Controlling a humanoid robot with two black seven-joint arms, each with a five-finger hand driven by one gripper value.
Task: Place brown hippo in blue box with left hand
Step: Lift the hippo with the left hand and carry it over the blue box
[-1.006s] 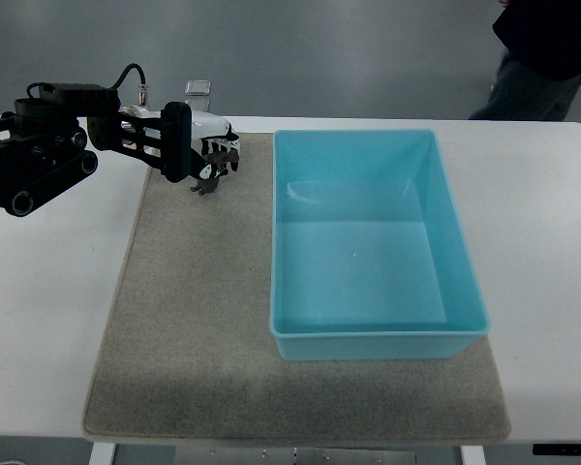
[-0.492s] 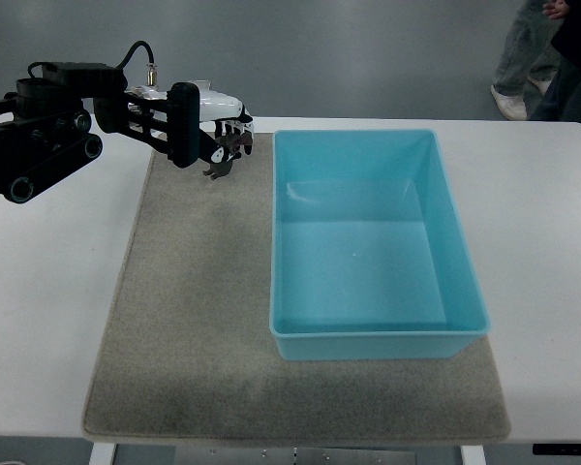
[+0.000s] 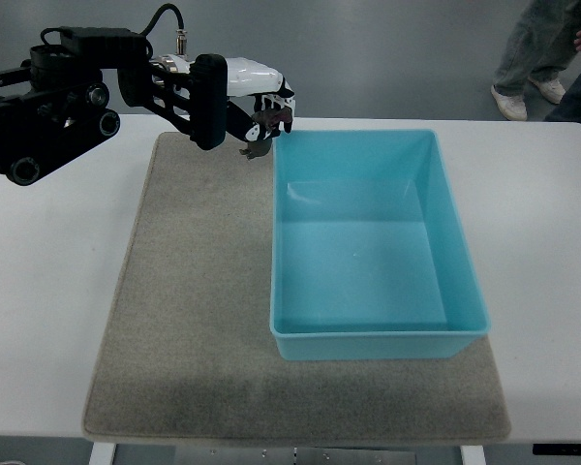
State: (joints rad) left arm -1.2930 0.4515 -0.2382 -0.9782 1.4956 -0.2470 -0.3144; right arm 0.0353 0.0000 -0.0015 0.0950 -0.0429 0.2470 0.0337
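My left hand (image 3: pixel 263 118) reaches in from the upper left, raised above the table, its fingers curled around the small brown hippo (image 3: pixel 257 143), whose legs hang below the fingers. The hand hovers at the far left corner of the blue box (image 3: pixel 281 242), just outside its left wall. The box stands open on the grey mat (image 3: pixel 189 291) and nothing lies in it. The right arm does not show.
The mat lies on a white table (image 3: pixel 48 291). A person's legs and shoes (image 3: pixel 528 58) stand beyond the table's far right corner.
The left hand has lifted the hippo off the mat and carried it right and up, from the mat's far left area to the box's far left corner.
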